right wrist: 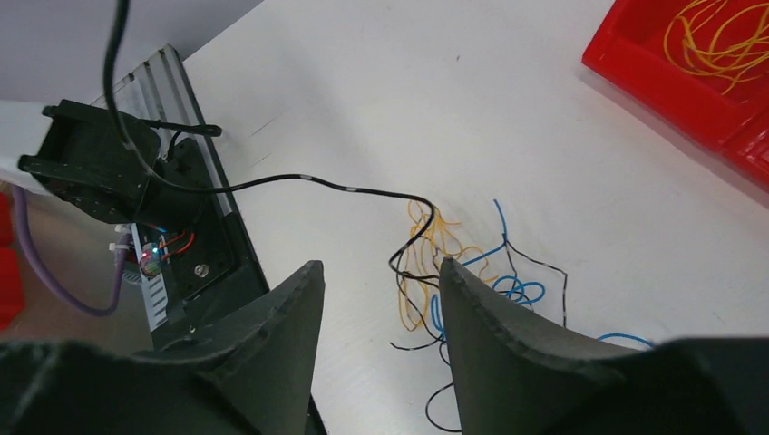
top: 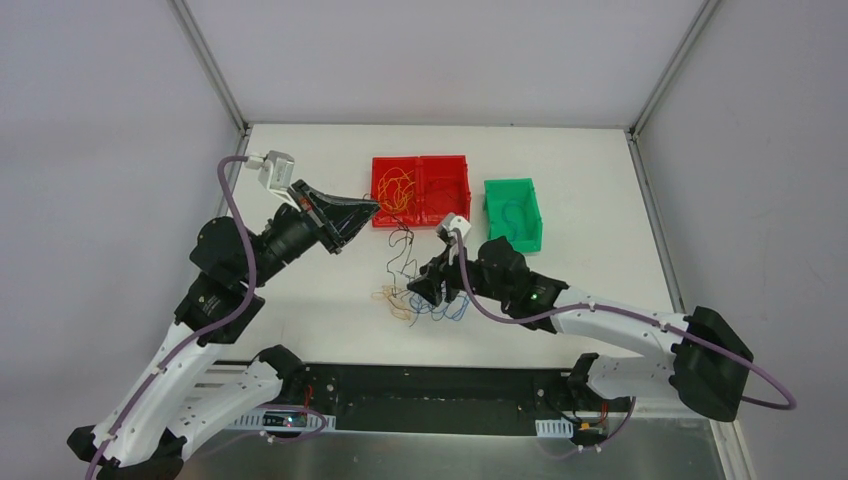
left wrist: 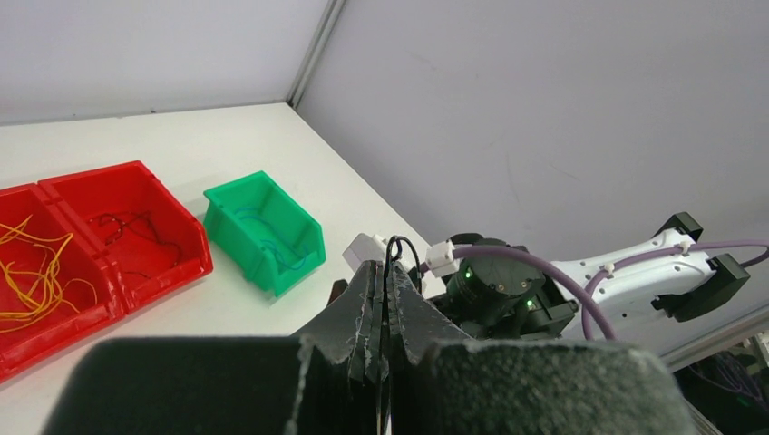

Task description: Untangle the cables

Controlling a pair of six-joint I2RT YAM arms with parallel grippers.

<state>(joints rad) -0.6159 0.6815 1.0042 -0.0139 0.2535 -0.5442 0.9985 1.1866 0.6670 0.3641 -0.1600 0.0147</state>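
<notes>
Left hand (left wrist: 382,272), pressed together, pinches a thin dark wire (right wrist: 354,189) high at centre-left of the top view. The right hand (right wrist: 379,265) hangs spread over the white bench (top: 300,290). A red two-compartment plastic bin (top: 420,158) and a green plastic bin (top: 508,182) sit upper centre. The tangle of hair-thin yellow-orange, blue and dark cables (right wrist: 426,240) lies mid-bench. The step looks like drawing the dark strand free. Next, the right hand likely must pin the tangle.
</notes>
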